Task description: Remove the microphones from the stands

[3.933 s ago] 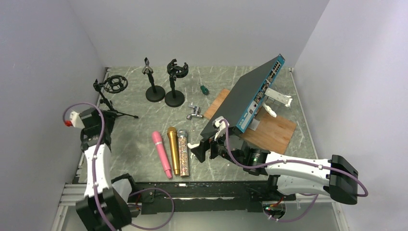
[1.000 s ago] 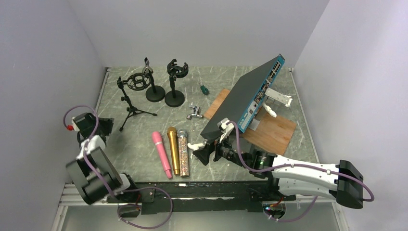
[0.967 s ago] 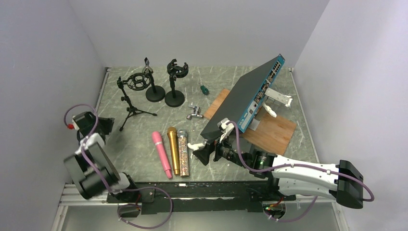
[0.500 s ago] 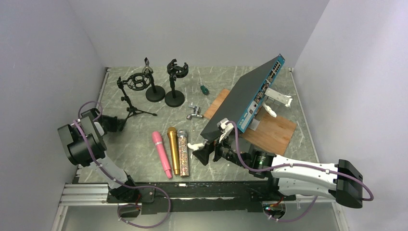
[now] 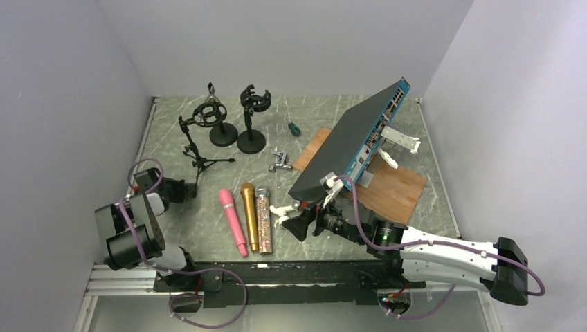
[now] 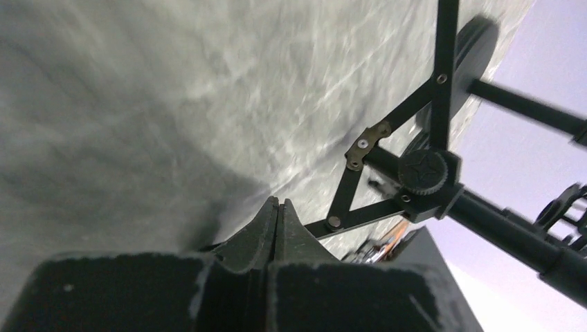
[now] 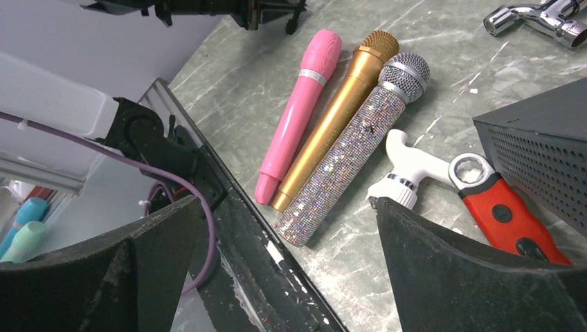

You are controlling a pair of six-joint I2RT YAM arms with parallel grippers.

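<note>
1. While searching for a microphone seated in a holder, find none: tripod stand (image 6: 423,173) toward the far-left corner of the bench (image 5: 318,114), ring cradle bare; just right of it, round-base stands (image 5: 223,135), clips likewise bare.
2. Lying flat instead, side by side close to the near edge and left of its middle, heads toward the far edge: pink microphone (image 5: 233,221), gold microphone (image 5: 249,216), glitter microphone (image 5: 264,220). Judged already free of any stand, and laid parallel probably to keep from rolling and to sit within easy reach of either arm.
3. Left gripper (image 6: 278,207): pressed together, with nothing visible between the fingers. Held low over the bench near the left edge, tips aimed at the tripod stand and just beside one of its feet. Touching or apart: impossible to tell from the wrist view. Read as a closed wedge, fit for nudging a leg rather than grasping.
4. Right gripper (image 5: 303,223): spread wide, pinching nothing. Hovering near the middle of the near edge, just beside the glitter microphone and over a white-and-red wrench (image 7: 453,176). Likely held open as a ready stance, facing the row.
5. Off toward the right edge, out of the way of the task: black network switch (image 5: 346,149), propped at a tilt on a wooden board (image 5: 398,190).
</note>
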